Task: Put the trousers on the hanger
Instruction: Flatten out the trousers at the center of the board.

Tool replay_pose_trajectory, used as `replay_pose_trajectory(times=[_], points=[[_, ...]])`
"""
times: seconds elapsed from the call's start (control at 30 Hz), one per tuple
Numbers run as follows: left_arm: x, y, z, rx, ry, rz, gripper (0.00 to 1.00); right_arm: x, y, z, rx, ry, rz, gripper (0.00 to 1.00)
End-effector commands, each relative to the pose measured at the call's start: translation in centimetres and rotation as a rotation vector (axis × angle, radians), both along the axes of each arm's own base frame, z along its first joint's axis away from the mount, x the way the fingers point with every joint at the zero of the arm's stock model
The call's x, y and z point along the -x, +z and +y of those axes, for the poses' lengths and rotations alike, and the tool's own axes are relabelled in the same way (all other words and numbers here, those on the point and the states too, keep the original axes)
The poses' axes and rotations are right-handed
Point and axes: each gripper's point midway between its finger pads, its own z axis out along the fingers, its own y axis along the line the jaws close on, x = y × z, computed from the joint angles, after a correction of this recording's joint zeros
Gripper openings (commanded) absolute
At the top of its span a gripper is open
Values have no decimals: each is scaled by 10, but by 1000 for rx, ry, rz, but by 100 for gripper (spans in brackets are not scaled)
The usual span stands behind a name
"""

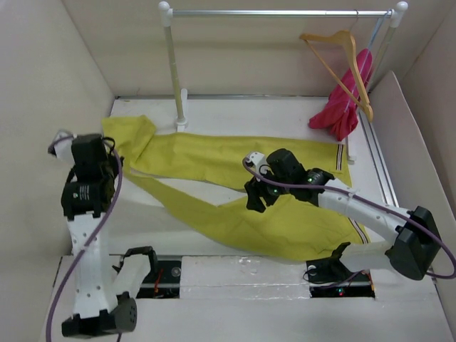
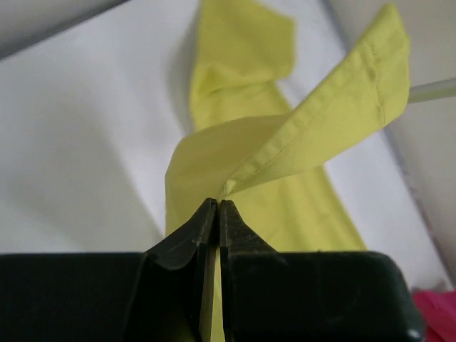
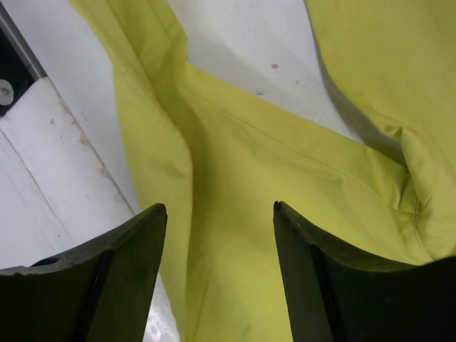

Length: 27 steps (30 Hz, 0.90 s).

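Note:
The yellow-green trousers (image 1: 235, 178) lie spread across the table, two legs running left, striped trim at the right end. My left gripper (image 1: 96, 171) is shut on a fold of the trousers' left end; in the left wrist view (image 2: 216, 203) the cloth (image 2: 285, 149) rises from the closed jaws. My right gripper (image 1: 255, 199) is open just above the middle of the trousers; in the right wrist view (image 3: 219, 208) the yellow cloth (image 3: 256, 214) lies between its spread fingers. The tan wooden hanger (image 1: 340, 68) hangs by its hook from the rail at the back right.
A white-and-silver clothes rail (image 1: 278, 13) stands at the back, its left post (image 1: 174, 71) rising by the trousers. A magenta-pink garment (image 1: 345, 100) hangs behind the hanger. Beige walls enclose the table on three sides.

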Motion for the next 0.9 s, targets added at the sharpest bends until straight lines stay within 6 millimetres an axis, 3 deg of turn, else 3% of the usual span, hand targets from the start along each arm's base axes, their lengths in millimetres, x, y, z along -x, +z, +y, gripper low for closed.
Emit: replay_pose_trajectory(times=[0.0,0.17,0.2,0.23,0.3,0.33,0.37,0.5,0.6,0.63,0.67,0.7,0.73,0.77,0.83,0.87], points=[[39,-72,17,58,221,154,0,1,3,-4,-11,-16,7,67],[95,-78,28,218,530,-78,0,3,-4,-16,17,-52,21,67],[102,-80,29,242,564,-105,7,4,-6,-17,23,-57,25,68],[106,-79,30,259,584,-150,18,1,-7,-20,27,-70,27,68],[112,-66,37,259,619,-261,55,2,-10,-25,37,-78,38,68],[113,-60,40,245,621,-286,99,3,-10,-26,39,-80,40,68],[115,-49,44,190,605,-293,99,2,-10,-28,36,-92,44,68],[76,-5,46,-42,381,-243,99,2,-7,-30,23,-101,53,68],[32,-18,42,-171,193,-64,99,-1,-6,-29,14,-109,52,66],[20,-30,40,-185,149,-13,99,-2,-4,-28,11,-111,52,58],[-1,-52,32,-167,67,72,99,-4,-2,-26,1,-107,46,42],[-14,-58,29,-171,30,93,98,-7,1,-27,-8,-117,45,26],[-24,-69,27,-166,-5,131,91,-7,4,-26,-19,-123,42,0],[-40,-85,23,-141,-33,184,59,-11,11,-26,-29,-135,22,0],[-60,-94,25,-123,-20,195,27,-20,19,-33,-50,-206,13,0],[-87,-105,22,-93,-42,224,0,-33,31,-45,-82,-296,-26,0]])
